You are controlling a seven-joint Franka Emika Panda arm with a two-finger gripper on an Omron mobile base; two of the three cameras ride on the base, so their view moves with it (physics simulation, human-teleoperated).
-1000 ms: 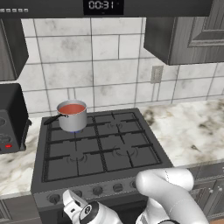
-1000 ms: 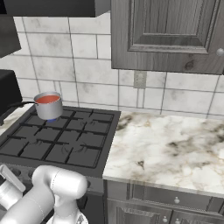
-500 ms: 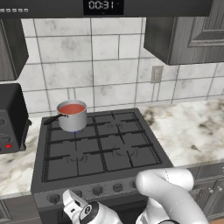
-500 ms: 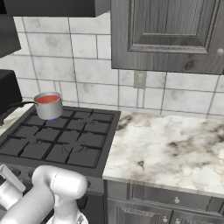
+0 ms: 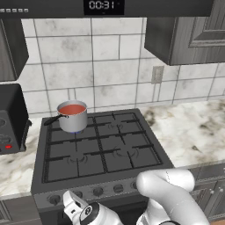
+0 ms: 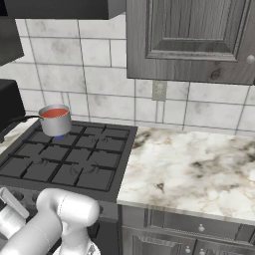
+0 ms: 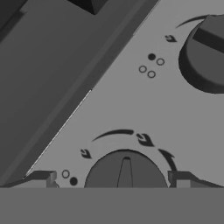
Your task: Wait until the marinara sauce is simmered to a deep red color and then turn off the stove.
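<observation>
black box (image 5: 11, 118) sits on the counter against the stove's left edge. just right of it, my task's small steel saucepan (image 5: 72, 117) stands on the back left burner of the stove (image 5: 99, 147), near that corner of the grates, its dark handle pointing left toward the box. the marinara sauce (image 5: 72, 109) fills it as a smooth orange-red disc; from the right base view the sauce (image 6: 54, 113) reads the same colour, and a bit of blue shows under the pan (image 6: 55, 122) there.

along the stove's front edge runs the row of round knobs (image 5: 97, 191). my gripper (image 7: 113, 179) hangs in front of that panel, low at the stove's front left corner, its fingers (image 7: 41, 179) spread wide. in the hand view one knob (image 7: 126, 170) sits between the two tips, neither tip touching it, and a second knob (image 7: 205, 54) lies at the upper right of that view.

right of the stove, marbled counter (image 6: 199, 167) stretches away, with a wall outlet (image 6: 159, 90) on the tiles above it and a dark grey cabinet (image 6: 191, 37) higher up.
</observation>
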